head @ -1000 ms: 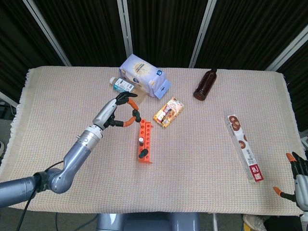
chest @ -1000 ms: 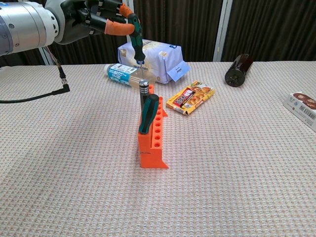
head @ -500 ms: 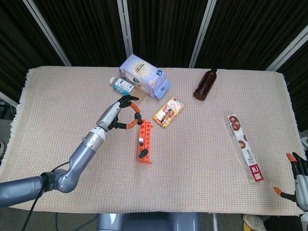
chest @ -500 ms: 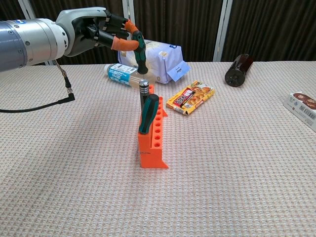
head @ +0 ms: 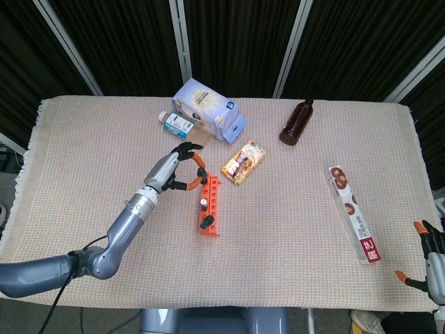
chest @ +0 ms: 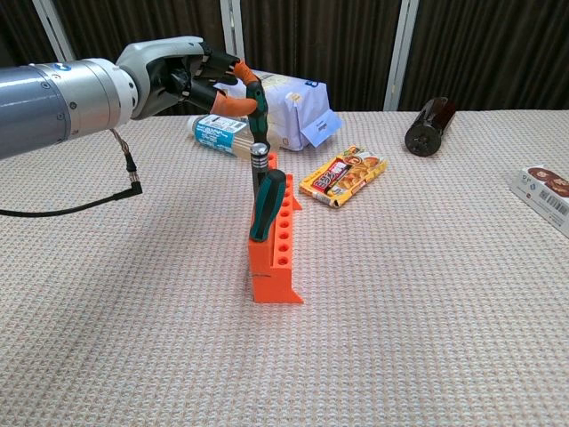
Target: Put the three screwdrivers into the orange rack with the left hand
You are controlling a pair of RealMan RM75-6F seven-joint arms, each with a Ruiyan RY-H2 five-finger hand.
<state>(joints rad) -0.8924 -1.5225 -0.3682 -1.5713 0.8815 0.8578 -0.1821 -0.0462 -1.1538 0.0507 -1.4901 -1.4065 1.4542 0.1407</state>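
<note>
Screwdrivers: two stand upright in the orange rack (chest: 275,249) near counter (chest: 133,294) center, a green-handled one (chest: 265,206) and one w/ black-silver handle (chest: 259,157) just behind it. Third screwdriver (chest: 257,96) is pinched by left robot hand (chest: 191,76), thumb and fingers around its green handle, held above rack's far end. Right robot hand (head: 431,261) sits at counter's near right edge, fingers spread, holding nothing.

Orange rack (chest: 276,253) on beige woven tablecloth (chest: 427,311) — green-and-black screwdriver handles (chest: 267,206), brown bottle (head: 295,122), silver left hand (chest: 191,76) with orange fingertips.
</note>
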